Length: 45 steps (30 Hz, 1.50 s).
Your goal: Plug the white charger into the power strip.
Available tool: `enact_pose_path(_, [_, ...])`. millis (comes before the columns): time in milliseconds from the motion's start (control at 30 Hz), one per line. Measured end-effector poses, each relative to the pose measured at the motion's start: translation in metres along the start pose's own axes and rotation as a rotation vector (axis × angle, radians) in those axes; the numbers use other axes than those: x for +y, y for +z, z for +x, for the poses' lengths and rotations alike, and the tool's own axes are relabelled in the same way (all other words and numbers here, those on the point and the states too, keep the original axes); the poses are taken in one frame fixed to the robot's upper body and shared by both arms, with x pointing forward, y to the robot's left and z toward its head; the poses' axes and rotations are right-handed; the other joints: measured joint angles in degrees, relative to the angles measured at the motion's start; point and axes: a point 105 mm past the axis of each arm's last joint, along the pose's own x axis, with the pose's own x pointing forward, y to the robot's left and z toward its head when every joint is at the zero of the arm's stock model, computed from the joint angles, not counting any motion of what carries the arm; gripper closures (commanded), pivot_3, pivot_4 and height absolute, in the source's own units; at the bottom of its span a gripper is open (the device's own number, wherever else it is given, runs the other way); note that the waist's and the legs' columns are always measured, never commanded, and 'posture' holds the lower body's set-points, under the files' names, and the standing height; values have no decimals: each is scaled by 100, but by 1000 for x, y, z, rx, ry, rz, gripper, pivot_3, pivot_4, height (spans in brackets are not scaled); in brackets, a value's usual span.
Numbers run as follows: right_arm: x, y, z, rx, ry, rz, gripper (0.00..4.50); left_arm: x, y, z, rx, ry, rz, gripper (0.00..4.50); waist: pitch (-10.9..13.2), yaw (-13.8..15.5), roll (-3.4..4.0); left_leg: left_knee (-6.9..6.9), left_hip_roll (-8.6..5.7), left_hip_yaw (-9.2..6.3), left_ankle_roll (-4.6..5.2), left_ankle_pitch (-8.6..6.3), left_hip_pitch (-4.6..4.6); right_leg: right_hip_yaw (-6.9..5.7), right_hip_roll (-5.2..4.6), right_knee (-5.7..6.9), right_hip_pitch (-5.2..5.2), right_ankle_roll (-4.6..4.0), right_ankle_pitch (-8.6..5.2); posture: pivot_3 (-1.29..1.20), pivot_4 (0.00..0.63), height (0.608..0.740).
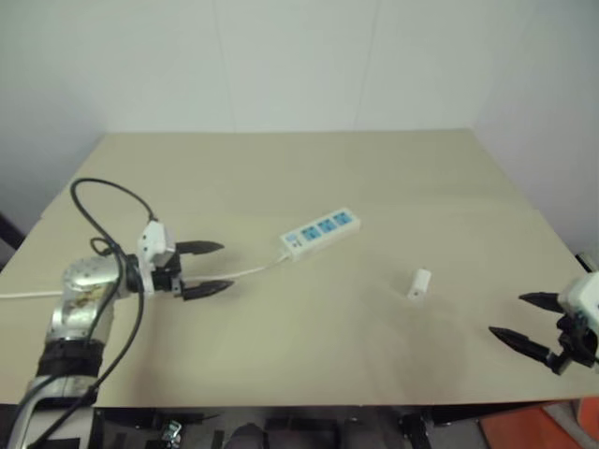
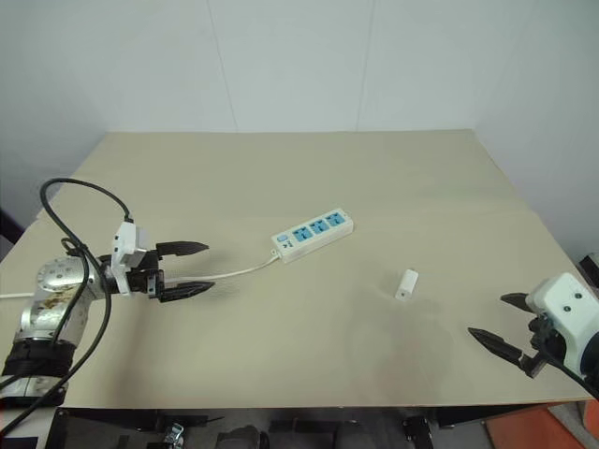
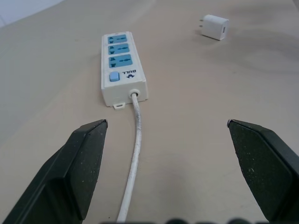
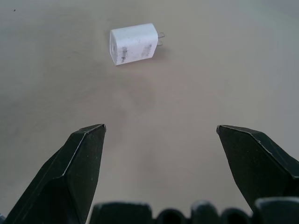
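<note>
The power strip [image 1: 320,232] lies flat near the middle of the table, a white bar with three blue sockets, its thin white cord [image 1: 245,273] trailing off to the left. The white charger [image 1: 419,283] lies on its side to the right of the strip, prongs showing in the right wrist view [image 4: 133,43]. My left gripper [image 1: 208,268] hovers open at the left, pointing at the strip's cord end [image 3: 133,93], the cord running between its fingers. My right gripper [image 1: 526,318] stands open at the table's right front edge, aimed at the charger, apart from it.
The beige table [image 1: 309,178] has a bare far half. White walls stand behind it. A black cable [image 1: 103,234] loops over my left arm. An orange object [image 1: 533,430] shows below the table's front right corner.
</note>
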Motion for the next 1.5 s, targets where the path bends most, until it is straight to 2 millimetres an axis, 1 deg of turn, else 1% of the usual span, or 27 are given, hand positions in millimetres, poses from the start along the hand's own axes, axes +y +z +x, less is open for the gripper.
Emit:
enact_pose_path(333, [-1, 5, 1, -19, 1, -17, 0, 2, -1, 3, -8, 33, 12, 19, 0, 14, 0, 0, 0, 0, 0, 0, -1, 0, 0, -4, 0, 1, 0, 0, 150, 740])
enact_pose_path(500, [1, 2, 2, -9, 12, -15, 0, 3, -1, 4, -11, 44, 32, 19, 0, 31, 0, -1, 0, 0, 0, 0, -2, 0, -1, -9, 0, 1, 1, 0, 150, 740])
enact_pose_path(667, [1, 2, 2, -9, 7, -18, 0, 2, -6, 10, -12, 46, 22, 19, 0, 59, 0, -1, 0, 0, 0, 0, -2, 0, 0, -9, 0, 1, 1, 0, 150, 740])
enact_pose_path(733, [0, 2, 2, -7, 0, -20, 0, 6, -7, 18, -26, 58, 22, 19, 0, 74, -1, 0, -1, 0, 0, 0, -2, 0, 0, -9, 1, 3, 2, 0, 150, 740])
enact_pose_path(833, [-1, 5, 4, -14, -11, -29, 0, 12, -8, 35, -48, 79, 24, 19, -1, 111, -3, 1, -4, -1, -1, 0, -4, -2, -1, -12, 4, 6, 4, 0, 150, 740])
enact_pose_path(967, [6, 16, 13, -43, 2, -63, 0, 19, -9, 72, -94, 92, -28, 19, -2, 98, -6, 2, -5, -2, 0, 0, -12, -2, -1, -18, 2, 8, 5, 0, 150, 740])
enact_pose_path(1033, [9, 20, 17, -53, 9, -71, 0, 21, -10, 83, -84, 90, -34, 19, -2, 87, -7, 2, -5, -1, 0, 0, -14, -2, 0, -21, 1, 8, 5, 0, 150, 740])
enact_pose_path(1100, [13, 24, 22, -72, 10, -71, 0, 24, -16, 94, -25, 86, -38, 19, -2, 60, -7, 2, -5, -1, 0, 0, -13, -1, 0, -22, 0, 8, 5, 0, 150, 740])
enact_pose_path(1200, [20, 33, 28, -92, 24, -87, 0, 22, -28, 103, 64, 64, -22, 19, -2, 47, -7, 1, -5, -2, 0, 0, -13, -1, 1, -22, -1, 8, 5, 0, 150, 740])
enact_pose_path(1267, [27, 40, 31, -105, 33, -106, 0, 16, -42, 106, 148, 31, -22, 19, -2, 52, -7, 2, -6, -2, 0, 0, -14, -1, 1, -21, -1, 8, 5, 0, 150, 740])
enact_pose_path(1300, [30, 43, 32, -110, 41, -112, 0, 14, -46, 107, 164, 23, -28, 19, -2, 54, -8, 3, -6, -2, 0, 0, -16, -1, 1, -21, -2, 8, 5, 0, 150, 740])
enact_pose_path(1400, [34, 52, 34, -130, 47, -112, 0, 16, -44, 114, 166, 28, -35, 19, -2, 94, -9, 8, -7, -3, 0, 1, -18, -2, 0, -19, -2, 9, 5, 0, 150, 740])
enact_pose_path(1500, [39, 53, 36, -132, 60, -107, 0, 17, -45, 117, 171, 35, -57, 575, -5, 114, -11, 9, -7, -5, 0, 1, -18, -4, 0, -19, 0, 9, 5, 0, 150, 740])
